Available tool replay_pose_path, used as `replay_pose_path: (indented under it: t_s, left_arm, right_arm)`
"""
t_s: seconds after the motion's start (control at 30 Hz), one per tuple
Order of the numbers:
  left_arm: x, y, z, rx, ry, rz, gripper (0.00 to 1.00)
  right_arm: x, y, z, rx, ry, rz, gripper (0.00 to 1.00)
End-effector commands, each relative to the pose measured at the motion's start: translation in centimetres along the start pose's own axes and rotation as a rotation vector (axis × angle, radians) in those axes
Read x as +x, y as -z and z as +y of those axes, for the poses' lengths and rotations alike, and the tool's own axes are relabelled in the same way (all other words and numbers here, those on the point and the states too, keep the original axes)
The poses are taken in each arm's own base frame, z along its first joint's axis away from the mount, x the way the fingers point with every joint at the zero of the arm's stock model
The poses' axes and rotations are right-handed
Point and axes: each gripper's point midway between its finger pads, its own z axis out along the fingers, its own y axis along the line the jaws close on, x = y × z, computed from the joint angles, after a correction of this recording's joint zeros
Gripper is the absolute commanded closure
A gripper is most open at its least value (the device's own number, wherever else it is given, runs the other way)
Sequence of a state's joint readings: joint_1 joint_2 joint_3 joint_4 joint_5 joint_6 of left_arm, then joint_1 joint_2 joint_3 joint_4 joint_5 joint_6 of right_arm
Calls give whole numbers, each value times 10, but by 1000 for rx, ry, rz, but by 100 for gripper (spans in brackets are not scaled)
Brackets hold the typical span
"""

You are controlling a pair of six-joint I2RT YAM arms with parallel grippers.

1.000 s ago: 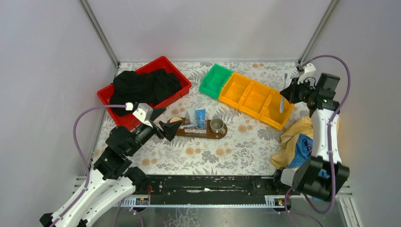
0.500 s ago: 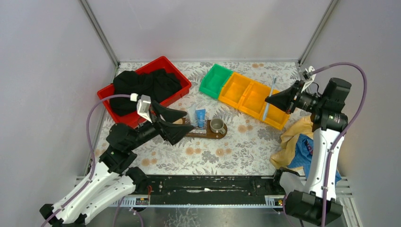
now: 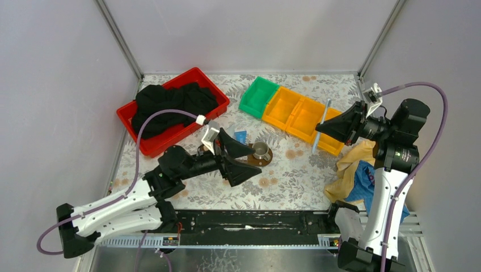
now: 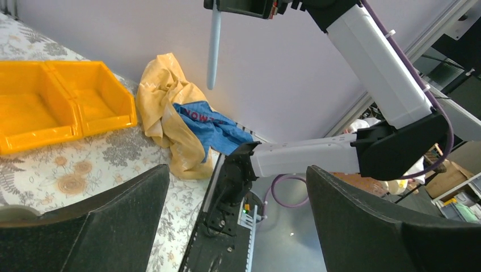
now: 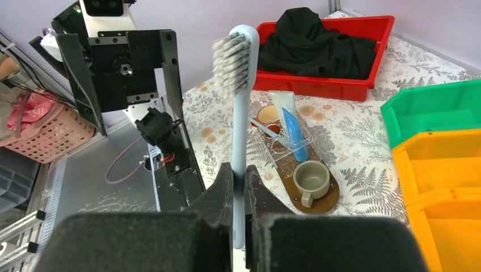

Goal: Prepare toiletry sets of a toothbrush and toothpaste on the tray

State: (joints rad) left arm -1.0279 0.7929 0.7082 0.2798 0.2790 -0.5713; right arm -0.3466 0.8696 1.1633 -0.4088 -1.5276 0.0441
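Observation:
My right gripper (image 3: 321, 127) is shut on the pale toothbrush (image 3: 326, 110) and holds it in the air over the orange bins, right of the tray. In the right wrist view the toothbrush (image 5: 240, 113) stands bristles-up between my shut fingers (image 5: 226, 187). The dark wooden tray (image 5: 317, 207) carries a grey cup (image 5: 311, 177), a whitish toothpaste tube (image 5: 277, 103) and a blue one (image 5: 294, 136) in a clear holder. My left gripper (image 3: 255, 160) is open and empty above the tray (image 3: 268, 158), hiding most of it. It faces the right arm, with the toothbrush handle (image 4: 214, 45) in its view.
A red crate (image 3: 148, 141) with black cloth stands at the back left. A green bin (image 3: 258, 96) and a row of orange bins (image 3: 298, 113) lie at the back right. A yellow bag with blue cloth (image 3: 354, 170) lies at the right edge.
My left arm has swung right and stretched over the tray, jaws still open. My right gripper has carried the toothbrush a little left and higher, tilting it.

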Motion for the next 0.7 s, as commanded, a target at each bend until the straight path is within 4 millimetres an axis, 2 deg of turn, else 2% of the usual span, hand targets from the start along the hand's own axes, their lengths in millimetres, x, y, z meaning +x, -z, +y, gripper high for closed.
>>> replay_pose_path:
  t_s: [0.0, 0.2, 0.37, 0.53, 0.67]
  left_arm:
    - [-37, -17, -18, 81, -85, -137, 3]
    - [-47, -35, -37, 204, -62, -166, 3]
    - [-61, -46, -39, 217, -90, -214, 4]
    - [-64, -72, -42, 268, -23, -215, 11]
    - [-68, -89, -40, 255, -15, -244, 13]
  right_arm:
    - [-14, 1, 30, -68, 52, 7, 100]
    - [-29, 2, 49, -88, 93, 7, 100]
    - [-36, 2, 62, -115, 100, 2, 100]
    - [-45, 2, 70, -115, 122, -3, 100]
    - [-49, 2, 72, -116, 138, -3, 100]
